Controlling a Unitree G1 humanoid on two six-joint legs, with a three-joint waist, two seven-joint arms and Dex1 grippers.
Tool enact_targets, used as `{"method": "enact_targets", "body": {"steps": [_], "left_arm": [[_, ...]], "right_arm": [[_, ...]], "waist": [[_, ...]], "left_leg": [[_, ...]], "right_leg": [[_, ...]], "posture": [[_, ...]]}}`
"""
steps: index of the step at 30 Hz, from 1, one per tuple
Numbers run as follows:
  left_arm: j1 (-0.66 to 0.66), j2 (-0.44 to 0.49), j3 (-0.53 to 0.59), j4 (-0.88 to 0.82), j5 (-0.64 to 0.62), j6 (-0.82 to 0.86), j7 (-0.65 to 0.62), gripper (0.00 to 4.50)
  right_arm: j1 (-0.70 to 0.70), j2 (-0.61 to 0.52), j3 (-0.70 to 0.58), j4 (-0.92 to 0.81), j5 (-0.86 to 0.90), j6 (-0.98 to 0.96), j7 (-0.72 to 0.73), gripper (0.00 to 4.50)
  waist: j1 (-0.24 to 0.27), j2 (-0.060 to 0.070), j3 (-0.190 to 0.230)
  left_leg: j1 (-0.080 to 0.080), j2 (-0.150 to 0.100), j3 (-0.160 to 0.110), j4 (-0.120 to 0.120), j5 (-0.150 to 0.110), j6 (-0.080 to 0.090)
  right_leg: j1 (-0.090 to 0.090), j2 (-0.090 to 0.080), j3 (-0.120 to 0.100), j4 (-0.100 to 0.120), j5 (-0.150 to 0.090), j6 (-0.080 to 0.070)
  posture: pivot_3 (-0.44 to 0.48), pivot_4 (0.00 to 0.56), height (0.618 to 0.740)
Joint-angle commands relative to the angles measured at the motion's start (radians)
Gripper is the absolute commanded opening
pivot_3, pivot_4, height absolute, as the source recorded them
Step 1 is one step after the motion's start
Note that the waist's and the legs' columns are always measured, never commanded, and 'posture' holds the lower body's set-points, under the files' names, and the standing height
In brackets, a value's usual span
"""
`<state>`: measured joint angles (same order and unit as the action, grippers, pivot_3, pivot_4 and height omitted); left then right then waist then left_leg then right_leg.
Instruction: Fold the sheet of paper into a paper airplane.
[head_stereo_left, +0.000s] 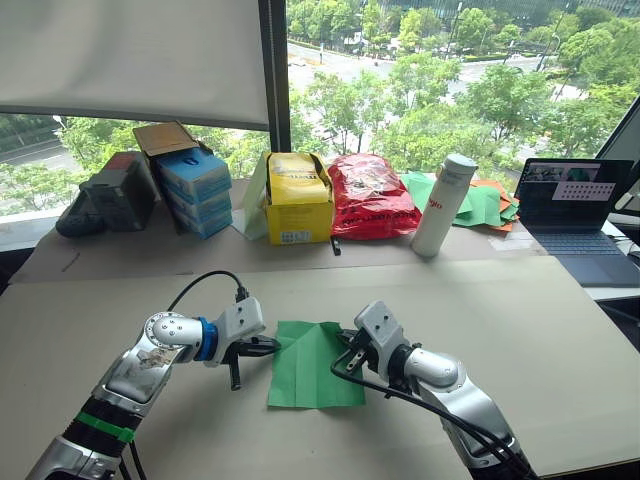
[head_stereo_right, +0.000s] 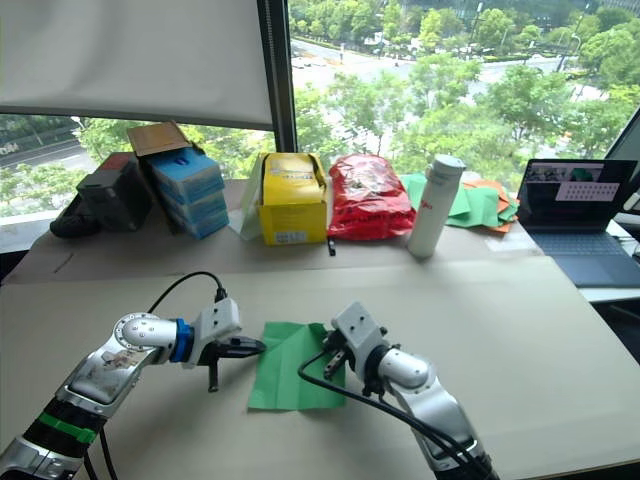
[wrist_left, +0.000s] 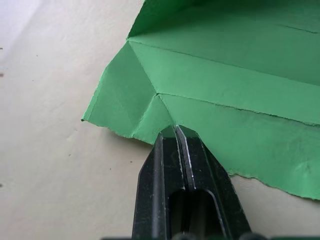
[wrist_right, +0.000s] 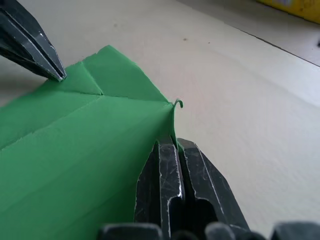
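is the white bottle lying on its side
No, the white bottle stands upright at the back of the table, beside the red bag.

The beige counter (head_stereo_left: 560, 340) carries the sheet of paper (head_stereo_left: 312, 366) flat, well in front of the white bottle (head_stereo_left: 443, 205).

Matt creased green sheet of paper (head_stereo_left: 312, 365) on smooth matt table (head_stereo_left: 520, 320).

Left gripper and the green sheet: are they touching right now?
Touching. In the left wrist view the left gripper has its jaws shut on the edge of the sheet of paper, beside a folded corner.
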<state>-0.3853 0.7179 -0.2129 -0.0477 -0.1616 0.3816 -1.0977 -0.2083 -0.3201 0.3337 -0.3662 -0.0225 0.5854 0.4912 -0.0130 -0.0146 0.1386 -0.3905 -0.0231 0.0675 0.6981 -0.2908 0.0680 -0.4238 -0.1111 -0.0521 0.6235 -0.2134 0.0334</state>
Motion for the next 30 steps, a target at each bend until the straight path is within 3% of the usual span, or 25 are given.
{"method": "enact_targets", "body": {"steps": [1, 10, 21, 30], "left_arm": [[-0.031, -0.011, 0.013, 0.009, -0.013, -0.011, -0.006, 0.00], [-0.064, -0.039, -0.003, 0.048, 0.003, -0.024, -0.011, 0.00], [-0.222, -0.157, -0.054, 0.083, 0.004, -0.003, -0.016, 0.00], [-0.276, -0.217, -0.166, 0.255, 0.152, -0.144, 0.026, 0.00]], "right_arm": [[0.003, -0.031, 0.042, -0.049, -0.072, -0.080, -0.023, 0.02], [-0.055, -0.134, 0.179, 0.001, -0.224, -0.169, 0.055, 0.02], [-0.086, -0.128, 0.206, 0.043, -0.270, -0.116, 0.112, 0.02], [-0.081, -0.120, 0.195, 0.029, -0.279, -0.106, 0.132, 0.02]], "waist": [[0.000, 0.000, 0.000], [0.000, -0.002, 0.001], [0.007, -0.004, 0.002], [0.007, -0.004, 0.001]], "left_leg": [[0.000, 0.000, 0.000, 0.000, 0.000, 0.000], [0.000, 0.000, 0.000, 0.001, 0.000, 0.000], [0.000, 0.000, 0.000, 0.005, 0.000, 0.001], [0.000, 0.000, 0.000, 0.005, 0.000, 0.001]], "right_leg": [[0.000, 0.000, 0.000, 0.000, 0.000, 0.000], [0.000, 0.001, 0.000, 0.000, -0.001, 0.001], [0.002, 0.001, 0.000, 0.001, -0.001, 0.001], [0.002, 0.002, 0.000, 0.001, -0.001, 0.001]], "posture": [[0.000, 0.150, 0.740], [0.000, 0.150, 0.740], [0.000, 0.150, 0.740], [0.000, 0.150, 0.740]]}}
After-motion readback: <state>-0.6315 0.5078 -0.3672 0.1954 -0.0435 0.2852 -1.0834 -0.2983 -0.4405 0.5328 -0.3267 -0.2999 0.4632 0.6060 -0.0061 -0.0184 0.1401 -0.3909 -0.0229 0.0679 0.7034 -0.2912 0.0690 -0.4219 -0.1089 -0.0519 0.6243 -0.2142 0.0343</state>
